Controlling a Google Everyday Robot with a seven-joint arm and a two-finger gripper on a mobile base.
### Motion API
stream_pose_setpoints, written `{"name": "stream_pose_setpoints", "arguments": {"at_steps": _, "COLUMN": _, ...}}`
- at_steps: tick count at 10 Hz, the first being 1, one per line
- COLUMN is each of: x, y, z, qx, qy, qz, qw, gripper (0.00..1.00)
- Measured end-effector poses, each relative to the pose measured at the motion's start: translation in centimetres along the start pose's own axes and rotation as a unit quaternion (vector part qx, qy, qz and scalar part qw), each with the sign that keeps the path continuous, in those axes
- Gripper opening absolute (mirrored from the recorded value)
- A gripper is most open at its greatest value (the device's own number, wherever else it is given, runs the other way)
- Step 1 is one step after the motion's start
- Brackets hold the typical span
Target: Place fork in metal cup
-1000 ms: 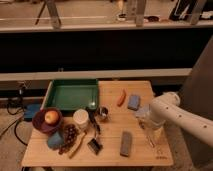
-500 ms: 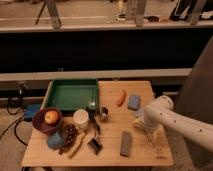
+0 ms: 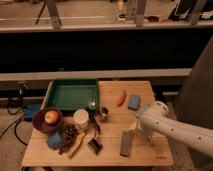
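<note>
Near edge of the bench (image 3: 150,155), pale wood with a smooth top: a flat grey rectangular block (image 3: 127,143) lies lengthwise. Left of it are a small black brush-like item (image 3: 95,146), a wooden spoon (image 3: 76,148) lying slantwise, and a soft-looking blue block (image 3: 55,141) beside a cluster of dark grapes (image 3: 70,132).

Right side: my arm (image 3: 175,131), a smooth white tube with a rounded joint, comes in from the right edge and slopes up toward the bench's middle. My gripper (image 3: 142,129) hangs under that joint, low over the bench, just right of the grey block's far end. I cannot tell whether it is apart, together or clamped on anything. I cannot make out the fork.

Middle row: the metal cup (image 3: 102,113), a small shiny steel cylinder, stands upright just right of the wider white cup (image 3: 81,119). A dark-handled utensil (image 3: 94,126) lies close in front of them. At the left edge a round purple bowl (image 3: 39,124) holds an apple (image 3: 50,117). The metal cup stands left of my gripper, apart from it, with bare wood between.

Far row: a shallow green rectangular tray (image 3: 72,95), an orange carrot-shaped piece (image 3: 120,97) and a blue sponge (image 3: 134,102).

Beyond the bench: a dark wall and a pale rail (image 3: 100,75).
</note>
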Motion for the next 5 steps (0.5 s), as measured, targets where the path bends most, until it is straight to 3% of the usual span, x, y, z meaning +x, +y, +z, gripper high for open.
{"name": "stream_pose_setpoints", "arguments": {"at_steps": 3, "x": 3.5, "y": 0.3, "z": -0.4, "qx": 0.009, "qy": -0.003, "qz": 0.029, "qw": 0.9995, "gripper": 0.80}}
{"name": "stream_pose_setpoints", "arguments": {"at_steps": 5, "x": 4.2, "y": 1.0, "z": -0.1, "qx": 0.008, "qy": -0.011, "qz": 0.038, "qw": 0.9992, "gripper": 0.80}}
